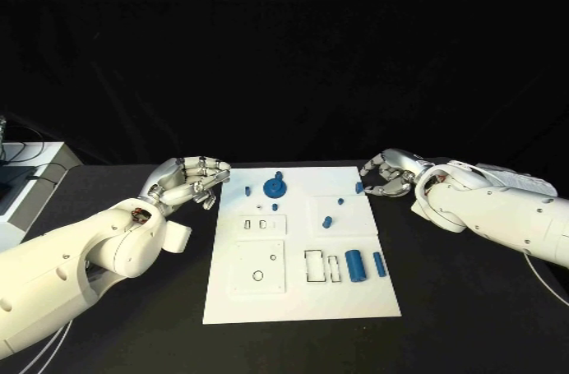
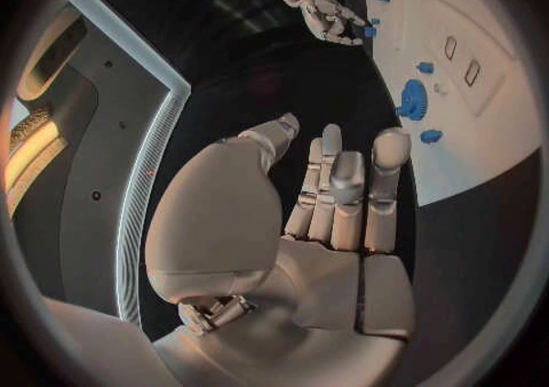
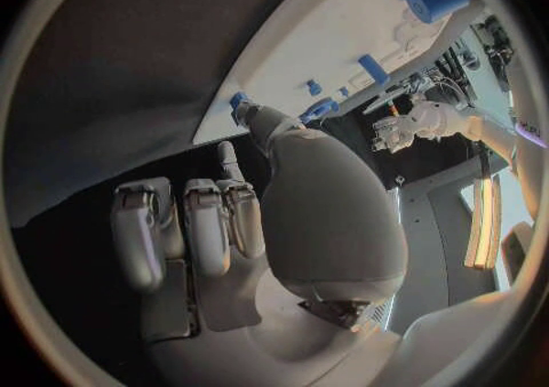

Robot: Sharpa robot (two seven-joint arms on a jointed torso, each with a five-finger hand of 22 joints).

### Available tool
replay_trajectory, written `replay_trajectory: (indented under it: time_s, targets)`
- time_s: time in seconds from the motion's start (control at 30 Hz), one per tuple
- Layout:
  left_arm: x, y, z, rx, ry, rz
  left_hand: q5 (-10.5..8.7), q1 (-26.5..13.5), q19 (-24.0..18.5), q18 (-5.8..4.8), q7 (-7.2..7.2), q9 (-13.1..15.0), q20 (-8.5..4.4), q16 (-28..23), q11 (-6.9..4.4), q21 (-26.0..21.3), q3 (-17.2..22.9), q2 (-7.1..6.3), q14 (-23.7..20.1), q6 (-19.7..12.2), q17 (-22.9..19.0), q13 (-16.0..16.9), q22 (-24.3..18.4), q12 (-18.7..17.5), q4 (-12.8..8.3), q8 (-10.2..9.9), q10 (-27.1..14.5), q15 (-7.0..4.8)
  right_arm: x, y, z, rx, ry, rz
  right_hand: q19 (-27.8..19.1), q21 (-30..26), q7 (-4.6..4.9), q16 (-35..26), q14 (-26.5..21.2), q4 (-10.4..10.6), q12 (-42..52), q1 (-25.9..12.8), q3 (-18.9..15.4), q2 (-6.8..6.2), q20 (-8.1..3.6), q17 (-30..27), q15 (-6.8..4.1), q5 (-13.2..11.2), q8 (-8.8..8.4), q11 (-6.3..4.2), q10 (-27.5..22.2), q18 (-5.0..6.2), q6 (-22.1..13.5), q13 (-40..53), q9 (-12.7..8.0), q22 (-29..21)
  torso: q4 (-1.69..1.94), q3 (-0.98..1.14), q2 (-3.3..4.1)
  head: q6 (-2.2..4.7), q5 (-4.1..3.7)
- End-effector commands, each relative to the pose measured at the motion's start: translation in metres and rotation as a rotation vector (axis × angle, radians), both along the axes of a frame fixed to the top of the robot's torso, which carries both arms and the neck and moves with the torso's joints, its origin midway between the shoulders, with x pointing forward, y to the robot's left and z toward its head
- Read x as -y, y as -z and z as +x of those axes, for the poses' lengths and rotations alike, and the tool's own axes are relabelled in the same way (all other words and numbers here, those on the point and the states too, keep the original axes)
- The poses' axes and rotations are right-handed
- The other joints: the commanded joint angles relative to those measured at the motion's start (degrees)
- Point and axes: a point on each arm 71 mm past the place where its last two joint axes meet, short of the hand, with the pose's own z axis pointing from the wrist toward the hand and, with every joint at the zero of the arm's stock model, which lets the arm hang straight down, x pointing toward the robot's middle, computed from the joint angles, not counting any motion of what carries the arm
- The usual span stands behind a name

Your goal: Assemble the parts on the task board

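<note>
1. The task board [image 1: 303,296], a white plate, lies in the middle of the black table [image 1: 474,308], its long side running from 12 to 6 o'clock.
2. At the board's 12 o'clock end stands a blue gear-like part [image 1: 274,186], with small blue pegs around it: one at its 9 o'clock [image 1: 248,191], one just below it at 6 o'clock [image 1: 274,206].
3. Toward 3 o'clock from the gear, another peg [image 1: 340,200] and a slightly larger blue piece [image 1: 327,222] sit on a raised square panel; a further small blue part [image 1: 359,188] sits at the board's right edge.
4. Lower on the board, toward 4 o'clock, a thick blue cylinder [image 1: 356,266] and a thinner blue bar [image 1: 380,264] lie side by side, apart from each other, next to rectangular cut-outs.
5. The left hand [image 1: 190,181] is at the board's 10 o'clock corner, just off its edge. The left wrist view shows its fingers [image 2: 343,188] fairly straight, close together, holding nothing.
6. The right hand [image 1: 389,173] is at the board's 2 o'clock corner, near the small edge part. Its fingers [image 3: 188,231] are curled in; the thumb tip lies close to a blue piece, but I cannot tell whether it touches or pinches it.
7. A pale device [image 1: 30,181] stands at the table's far 9 o'clock edge.
</note>
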Motion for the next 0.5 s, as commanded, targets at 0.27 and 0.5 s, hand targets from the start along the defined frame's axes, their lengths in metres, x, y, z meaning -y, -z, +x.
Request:
replay_trajectory:
  time_s: [0.27, 0.5]
  targets:
    - [0.0008, -0.0010, -0.0004, 0.008, 0.009, -0.009, 0.00, 0.68, 0.14, 0.71, -0.08, -0.10, 0.04, 0.28, -0.01, 0.18, 0.00, -0.06, 0.10, -0.44, 0.11, 0.09, 0.21, 0.43, -0.22, -0.14, -0.09, -0.15, -0.0054, 0.0031, -0.0013, -0.010, -0.031, -0.024, 4.92, -0.08, 0.09, 0.29, 5.91, 0.27, 0.12, -0.47, -0.31, 0.43, 0.08, 14.32, 0.40, 0.11, 0.00, 0.32, 6.01, -0.33, 0.23, 15.10, 0.02, 13.64, -0.02, -0.08, -0.11, -0.40, 0.15]
    - [0.0004, -0.0009, -0.0003, 0.008, 0.006, -0.008, 0.00, 0.80, 0.22, 0.69, -0.10, -0.12, 0.03, 0.38, -0.03, 0.26, 0.07, 0.05, 0.16, -0.41, 0.17, 0.13, 0.33, 0.57, -0.28, -0.11, -0.11, -0.17, -0.0096, 0.0038, -0.0019, -0.022, -0.039, -0.013, 4.96, -0.03, 0.05, 0.31, 5.93, 0.40, 0.12, -0.61, -0.41, 0.59, 0.07, 14.42, 0.36, 0.21, 0.25, 0.30, 6.01, -0.34, 0.73, 15.10, 0.11, 13.69, -0.03, -0.06, -0.13, -0.44, 0.14]
